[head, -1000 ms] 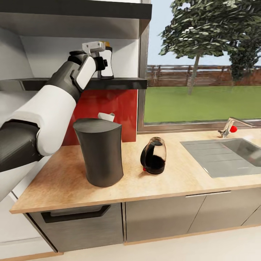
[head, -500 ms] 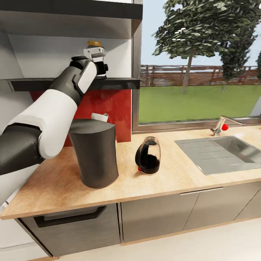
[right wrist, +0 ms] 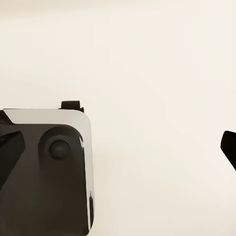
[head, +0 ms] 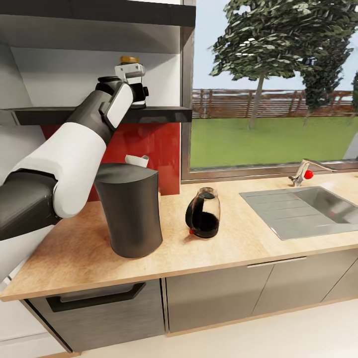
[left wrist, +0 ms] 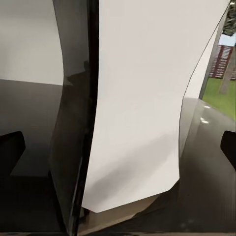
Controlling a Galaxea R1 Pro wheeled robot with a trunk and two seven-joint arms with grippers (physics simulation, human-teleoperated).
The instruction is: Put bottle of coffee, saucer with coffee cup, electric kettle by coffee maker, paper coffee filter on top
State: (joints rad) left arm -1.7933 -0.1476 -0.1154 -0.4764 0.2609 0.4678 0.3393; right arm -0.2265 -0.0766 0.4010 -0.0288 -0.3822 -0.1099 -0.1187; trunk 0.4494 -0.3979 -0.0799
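— What does the head view give you?

— The left arm reaches up into the upper left of the frame, and the left gripper [head: 135, 84] is at the bottle of coffee [head: 130, 60], which stands on the kitchen shelf [head: 159, 114]. Only the amber cap and a bit of the bottle show past the gripper. Below, the coffee maker [head: 130, 216] stands on the tabletop [head: 238, 243], left of centre. A bit of white pokes up just behind its top; I cannot tell what it is. The electric kettle [head: 203, 213] sits near the maker, at mid-frame, apart from it. The sink [head: 303, 209] is at the right.

— Is the gripper closed on the bottle?

— From the head view I cannot tell.

— And the left wrist view?

— The bottle's white label [left wrist: 147, 98] spans the centre, very close, with its dark body beside it. Two dark fingertips [left wrist: 11, 147] sit at the far left and right edges, so the jaws stand wide apart, one on each side of the bottle, without pinching it.

— The right wrist view?

— A pale plain surface, part of the robot's own body at the lower left, and the right gripper [right wrist: 118, 147] spread wide, its fingertips at opposite edges with nothing between.
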